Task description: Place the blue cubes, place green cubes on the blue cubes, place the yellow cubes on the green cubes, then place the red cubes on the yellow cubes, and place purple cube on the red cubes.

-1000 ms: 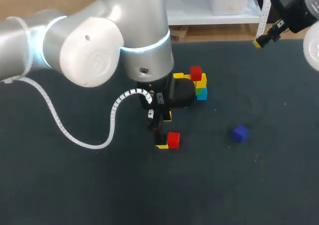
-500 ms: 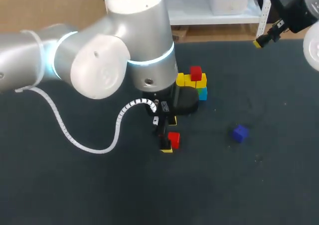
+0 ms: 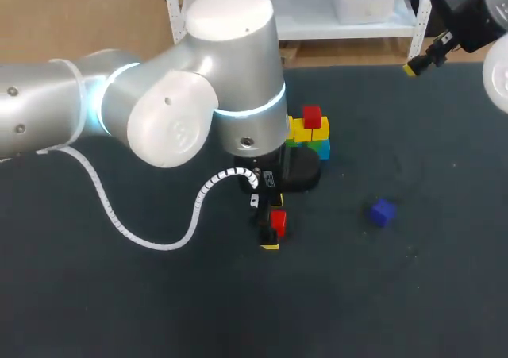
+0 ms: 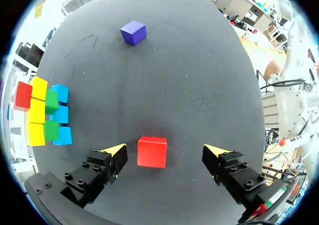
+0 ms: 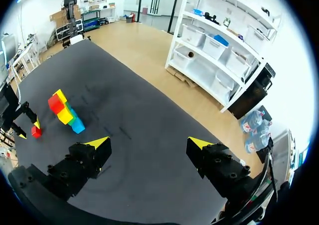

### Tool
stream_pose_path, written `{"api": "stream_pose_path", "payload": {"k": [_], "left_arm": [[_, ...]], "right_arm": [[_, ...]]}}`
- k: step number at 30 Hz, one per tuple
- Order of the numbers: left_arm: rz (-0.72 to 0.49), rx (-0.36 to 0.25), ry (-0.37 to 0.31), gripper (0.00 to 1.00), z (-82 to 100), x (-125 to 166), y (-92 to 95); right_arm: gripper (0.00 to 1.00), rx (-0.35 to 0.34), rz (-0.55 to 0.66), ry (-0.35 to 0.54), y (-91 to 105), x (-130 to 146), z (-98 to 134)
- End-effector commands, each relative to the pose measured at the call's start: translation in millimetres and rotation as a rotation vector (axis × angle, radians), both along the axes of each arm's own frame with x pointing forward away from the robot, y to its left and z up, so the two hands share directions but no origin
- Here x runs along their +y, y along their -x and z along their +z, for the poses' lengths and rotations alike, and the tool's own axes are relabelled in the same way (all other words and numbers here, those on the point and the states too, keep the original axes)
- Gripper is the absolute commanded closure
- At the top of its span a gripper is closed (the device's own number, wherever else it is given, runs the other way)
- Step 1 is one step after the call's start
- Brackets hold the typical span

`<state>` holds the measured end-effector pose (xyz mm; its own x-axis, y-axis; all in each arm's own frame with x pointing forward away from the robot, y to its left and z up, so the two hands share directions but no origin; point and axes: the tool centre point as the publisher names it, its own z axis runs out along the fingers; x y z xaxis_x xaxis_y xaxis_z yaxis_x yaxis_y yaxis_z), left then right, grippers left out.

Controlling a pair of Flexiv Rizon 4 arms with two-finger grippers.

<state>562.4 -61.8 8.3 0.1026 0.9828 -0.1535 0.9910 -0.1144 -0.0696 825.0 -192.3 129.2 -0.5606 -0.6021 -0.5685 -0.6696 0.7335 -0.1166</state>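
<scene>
My left arm has slid over a little in the last second, and now the left end effector (image 4: 164,151) sits right around the red cube (image 4: 152,151). The cube has not moved. It lies flat on the dark tabletop (image 3: 119,294). The two fingers are spread wide, one on each side of the cube. I see a gap on both sides, so they touch nothing and hold nothing yet. I think the pick-up is about to start, and the hand just needs to go down a little before the fingers close. A bit further off, the purple cube (image 3: 382,212) waits alone, and it goes on last. Behind it stands the stack (image 3: 311,136). It has blue cubes (image 4: 62,114) at the bottom, green cubes (image 4: 51,101) on them and yellow cubes (image 4: 36,110) on those. One top red cube (image 4: 23,95) is already in place. Far at the back, my right end effector (image 5: 148,143) hangs high over the tabletop, fingers spread too, with nothing between them.
</scene>
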Motion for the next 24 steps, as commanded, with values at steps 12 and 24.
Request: {"api": "stream_pose_path", "payload": {"k": [12,24], "left_arm": [[0.035,0.015,0.049,1.00,-10.3,2.8,-5.3],[0.047,-0.024,0.003,1.00,19.7,16.6,-19.7]], "right_arm": [[0.00,0.001,0.002,-0.002,-0.3,-0.4,0.1],[0.00,0.001,0.002,-0.002,-0.3,-0.4,0.1]]}}
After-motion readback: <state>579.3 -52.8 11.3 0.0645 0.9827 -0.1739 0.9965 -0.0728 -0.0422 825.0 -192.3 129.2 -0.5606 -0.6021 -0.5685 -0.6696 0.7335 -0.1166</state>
